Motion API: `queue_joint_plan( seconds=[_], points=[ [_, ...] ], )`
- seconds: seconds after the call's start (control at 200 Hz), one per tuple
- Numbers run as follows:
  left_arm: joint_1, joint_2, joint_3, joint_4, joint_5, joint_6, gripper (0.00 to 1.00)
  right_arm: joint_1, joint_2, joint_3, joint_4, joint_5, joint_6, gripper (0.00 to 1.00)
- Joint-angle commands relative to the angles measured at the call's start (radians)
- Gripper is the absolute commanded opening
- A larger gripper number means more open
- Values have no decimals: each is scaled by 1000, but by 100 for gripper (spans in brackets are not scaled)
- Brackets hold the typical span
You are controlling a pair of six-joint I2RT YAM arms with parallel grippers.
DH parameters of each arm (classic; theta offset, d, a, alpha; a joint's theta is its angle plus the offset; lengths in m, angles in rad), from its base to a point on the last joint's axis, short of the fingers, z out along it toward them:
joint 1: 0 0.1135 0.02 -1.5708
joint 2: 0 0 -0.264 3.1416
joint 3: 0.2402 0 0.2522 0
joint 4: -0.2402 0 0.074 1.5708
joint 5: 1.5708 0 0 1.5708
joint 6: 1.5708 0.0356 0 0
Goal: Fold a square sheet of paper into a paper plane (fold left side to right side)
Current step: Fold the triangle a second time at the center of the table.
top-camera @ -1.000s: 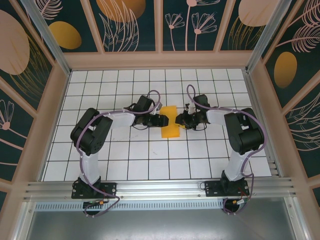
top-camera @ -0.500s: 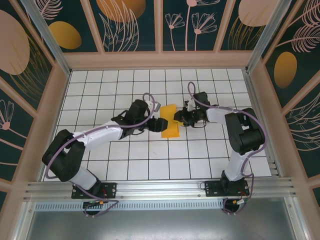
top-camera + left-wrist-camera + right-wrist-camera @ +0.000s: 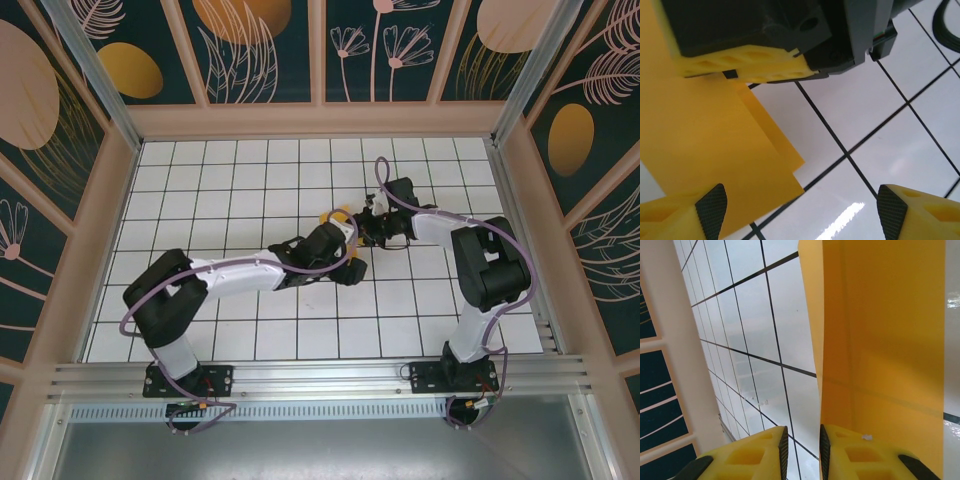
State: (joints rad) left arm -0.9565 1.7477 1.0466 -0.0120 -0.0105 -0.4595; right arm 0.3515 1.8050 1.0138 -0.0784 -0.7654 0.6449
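Orange paper lies on table, left half of left-wrist frame | right tool nearly closed, beside paper's edge but not pinching it | left tool spread wide over lower corner, likely lining up the fold

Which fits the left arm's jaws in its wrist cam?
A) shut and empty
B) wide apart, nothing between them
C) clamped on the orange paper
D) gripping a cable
B: the left gripper has its jaws wide apart with nothing held between them, above a corner of the orange paper and the white gridded table.
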Motion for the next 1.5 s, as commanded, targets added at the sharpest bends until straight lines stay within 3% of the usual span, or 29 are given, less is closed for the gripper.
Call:
queue_joint_plan(
  seconds=[0.0,0.2,0.525,1.161,1.206,1.496],
  points=[
    [-14,46,53,-74,-124,10,82,8,-26,19,6,-20,16,27],
    [-28,89,90,-121,-205,4,79,10,-19,18,6,-20,15,27],
    [-30,81,107,-144,-190,18,58,9,-4,25,-17,-2,-3,27],
    [-30,98,174,-221,-160,25,0,6,-15,48,-63,56,-62,28],
    [-29,105,177,-222,-147,22,0,0,-38,41,-50,61,-63,28],
    [5,121,164,-177,15,0,0,-93,-238,-78,-19,57,-87,52]
  ],
)
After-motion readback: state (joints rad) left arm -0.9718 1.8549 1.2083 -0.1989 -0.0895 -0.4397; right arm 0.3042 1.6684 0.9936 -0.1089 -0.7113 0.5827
